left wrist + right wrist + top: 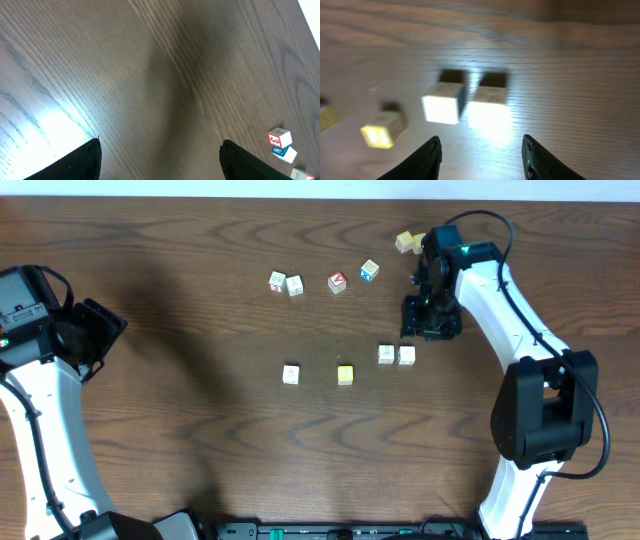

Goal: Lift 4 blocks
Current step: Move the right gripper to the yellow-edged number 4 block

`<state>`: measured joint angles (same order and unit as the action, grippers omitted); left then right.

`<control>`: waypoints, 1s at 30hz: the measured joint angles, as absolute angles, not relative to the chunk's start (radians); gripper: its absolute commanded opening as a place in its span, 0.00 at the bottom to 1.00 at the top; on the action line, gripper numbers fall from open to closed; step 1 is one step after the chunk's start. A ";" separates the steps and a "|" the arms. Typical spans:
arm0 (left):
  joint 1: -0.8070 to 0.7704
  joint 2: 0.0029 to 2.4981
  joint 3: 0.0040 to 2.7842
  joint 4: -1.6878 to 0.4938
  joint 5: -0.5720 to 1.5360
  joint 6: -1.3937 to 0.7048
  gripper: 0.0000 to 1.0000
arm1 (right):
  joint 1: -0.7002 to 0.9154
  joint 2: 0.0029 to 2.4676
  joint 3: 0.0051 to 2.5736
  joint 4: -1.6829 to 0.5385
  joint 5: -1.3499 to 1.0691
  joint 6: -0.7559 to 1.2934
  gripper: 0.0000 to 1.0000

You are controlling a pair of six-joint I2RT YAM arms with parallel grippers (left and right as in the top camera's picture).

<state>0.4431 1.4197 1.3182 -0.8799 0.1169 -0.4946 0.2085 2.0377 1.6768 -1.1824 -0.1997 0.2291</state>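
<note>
The four blocks lie in a loose row mid-table: a cream cube (291, 374), a yellow-faced cube (345, 375), and two cream cubes side by side (386, 355) (407, 355). My right gripper (428, 330) hovers just behind and to the right of that pair, open and holding nothing. In the right wrist view the pair (442, 102) (489, 105) sits just ahead of the open gripper (481, 142), blurred and brightly lit, with the yellow-faced cube (382, 130) to the left. My left gripper (95, 335) is far off at the left, and its wrist view shows it (160, 160) open over bare wood.
More cubes lie in a back row: two pale ones (277, 281) (294, 285), a red-faced one (337, 282), a blue-faced one (369, 271) and a yellowish one (405, 242) beside the right arm. The left wrist view catches a red-marked cube (279, 138) at its lower right.
</note>
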 measured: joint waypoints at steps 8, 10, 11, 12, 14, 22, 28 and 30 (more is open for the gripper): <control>0.443 1.420 1.318 -0.880 0.117 -0.495 0.76 | 0.323 2.038 1.686 -1.119 -0.265 0.178 0.52; 0.443 1.420 1.318 -0.880 0.117 -0.495 0.76 | 0.380 2.038 1.686 -1.100 -0.247 0.196 0.52; 0.443 1.420 1.318 -0.880 0.117 -0.495 0.76 | 0.406 2.038 1.686 -1.098 -0.229 0.215 0.52; 0.443 1.420 1.318 -0.880 0.117 -0.495 0.76 | 0.433 2.038 1.686 -1.098 -0.207 0.238 0.52; 0.443 1.420 1.318 -0.880 0.117 -0.495 0.76 | 0.486 2.038 1.686 -1.100 -0.150 0.291 0.52; 0.443 1.420 1.318 -0.880 0.117 -0.495 0.76 | 0.623 2.038 1.655 -1.087 0.010 0.465 0.56; 0.443 1.420 1.318 -0.880 0.117 -0.495 0.76 | 0.661 2.038 1.581 -1.018 0.044 0.531 0.56; 0.443 1.420 1.318 -0.880 0.117 -0.495 0.76 | 0.663 2.038 1.554 -0.996 0.046 0.541 0.56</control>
<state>0.4431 1.4197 1.3182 -0.8799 0.1169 -0.4946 0.6632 2.0377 1.5539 -0.9958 0.0456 0.5411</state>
